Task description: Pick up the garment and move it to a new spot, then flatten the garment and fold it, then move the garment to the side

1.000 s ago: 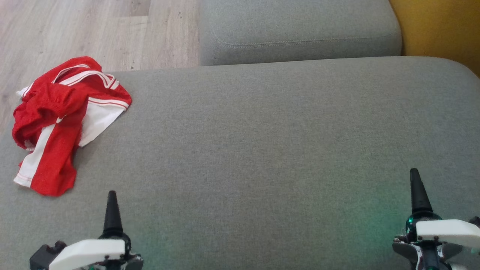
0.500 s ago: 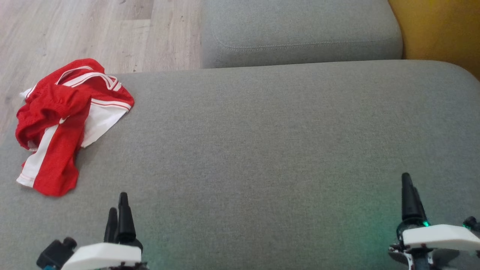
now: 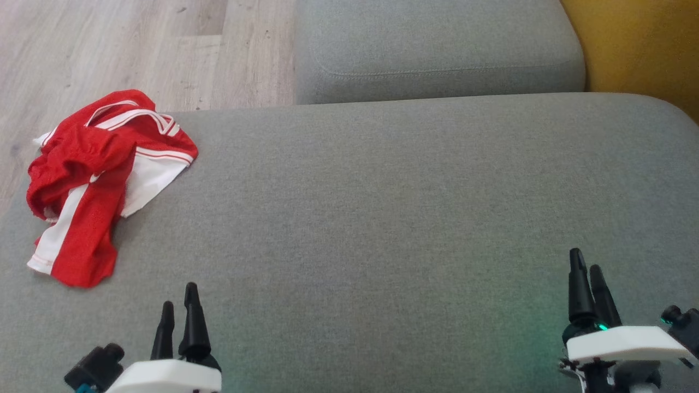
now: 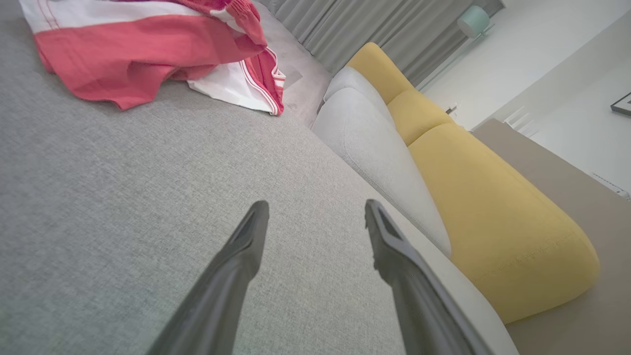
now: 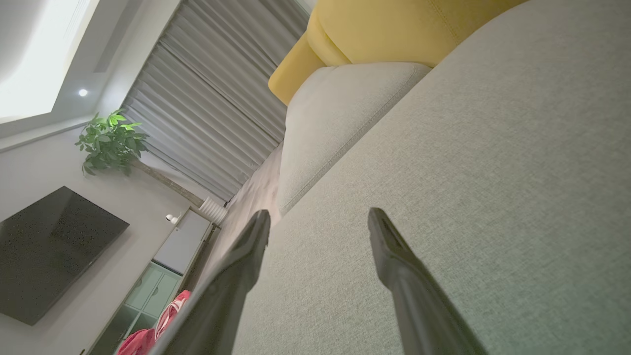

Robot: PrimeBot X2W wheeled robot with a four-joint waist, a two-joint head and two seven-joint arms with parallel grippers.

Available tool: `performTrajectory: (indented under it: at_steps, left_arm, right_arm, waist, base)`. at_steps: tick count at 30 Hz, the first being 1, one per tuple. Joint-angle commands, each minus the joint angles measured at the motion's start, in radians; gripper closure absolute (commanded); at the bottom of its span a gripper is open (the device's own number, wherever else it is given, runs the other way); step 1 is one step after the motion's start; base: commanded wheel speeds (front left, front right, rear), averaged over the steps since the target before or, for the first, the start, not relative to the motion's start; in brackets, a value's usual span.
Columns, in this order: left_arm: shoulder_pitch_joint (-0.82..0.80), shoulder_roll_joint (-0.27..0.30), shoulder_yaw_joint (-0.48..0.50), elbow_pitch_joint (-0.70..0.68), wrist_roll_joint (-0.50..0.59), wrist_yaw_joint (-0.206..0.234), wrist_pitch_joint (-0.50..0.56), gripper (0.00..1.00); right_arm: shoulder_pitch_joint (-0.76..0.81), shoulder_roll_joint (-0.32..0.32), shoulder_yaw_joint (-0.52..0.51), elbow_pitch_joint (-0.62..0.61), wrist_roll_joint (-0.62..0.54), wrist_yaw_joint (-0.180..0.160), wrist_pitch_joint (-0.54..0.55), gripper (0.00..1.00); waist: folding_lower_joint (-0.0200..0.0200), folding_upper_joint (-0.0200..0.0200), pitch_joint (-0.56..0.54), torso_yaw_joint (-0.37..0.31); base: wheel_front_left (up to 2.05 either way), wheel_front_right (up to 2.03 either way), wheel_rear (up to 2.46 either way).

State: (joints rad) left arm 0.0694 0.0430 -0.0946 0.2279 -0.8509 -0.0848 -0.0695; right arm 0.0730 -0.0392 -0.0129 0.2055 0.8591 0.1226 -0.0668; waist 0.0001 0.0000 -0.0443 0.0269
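The left gripper (image 3: 178, 295), at the lower left of the head view, stands wide open with nothing between its fingers. The right gripper (image 3: 584, 260), at the lower right, is likewise spread and empty. Both are over the bare grey sofa seat (image 3: 382, 218). The red-and-white garment (image 3: 93, 180) lies crumpled at the seat's left edge, up and left of the left gripper, its long side running roughly up the frame. The left arm is plainly nearer; the right is well apart.

Left claw (image 3: 179, 296) and right claw (image 3: 585, 260) have rolled.
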Motion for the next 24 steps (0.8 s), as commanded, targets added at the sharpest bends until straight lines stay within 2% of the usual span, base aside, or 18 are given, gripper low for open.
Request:
performTrajectory:
  at_steps: [1, 24]
  left_arm:
    - [-0.015, 0.005, 0.010, -0.036, 0.038, 0.004, -0.013, 0.00]
    - [0.011, 0.006, -0.022, -0.001, 0.295, 0.016, -0.078, 0.00]
  right_arm:
    - [-0.015, -0.006, 0.017, -0.041, -0.037, 0.004, -0.017, 0.00]
    - [0.009, -0.008, 0.054, -0.030, -0.331, 0.006, -0.082, 0.00]
  waist:
    - [-0.0001, 0.0000, -0.002, 0.001]
    - [-0.0001, 0.0000, -0.021, 0.010]
  base:
    - [0.00, 0.00, 0.00]
    - [0.00, 0.00, 0.00]
